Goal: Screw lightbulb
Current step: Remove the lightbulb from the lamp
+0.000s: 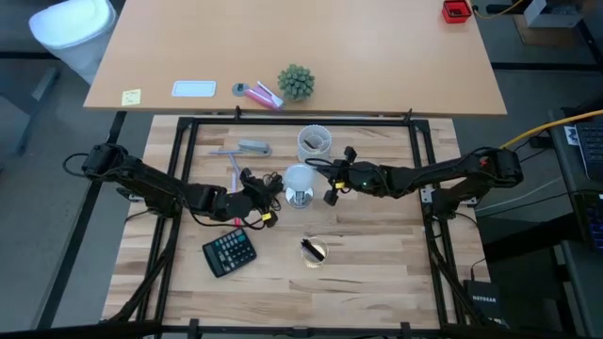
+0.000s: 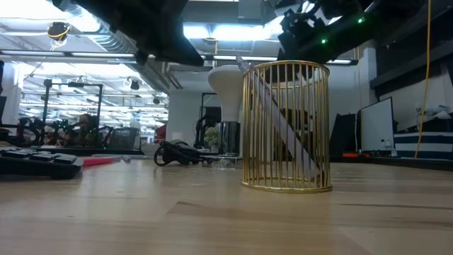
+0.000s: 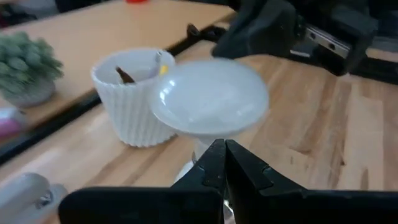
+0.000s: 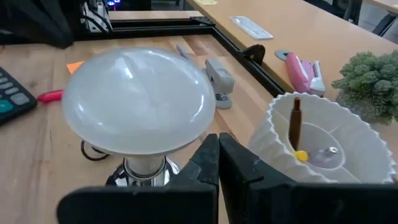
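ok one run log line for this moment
white pear-shaped lightbulb: upright in round silver socket | left gripper: shut, beside bulb | right gripper: shut, beside bulb

Both arms reach low toward the table's middle from opposite sides. The left gripper [image 1: 273,188] and right gripper [image 1: 332,188] face each other, near together, each with its 2 fingers pressed closed.

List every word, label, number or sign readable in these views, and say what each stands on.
"NETGEAR": probably, white letters on the black box at the table's lower right corner in the high view, barely legible.
Calculator keys: markings too small to read.
Yellow sticky note: writing, if any, too small to read.
Lightbulb: no print visible.
Nothing else readable.
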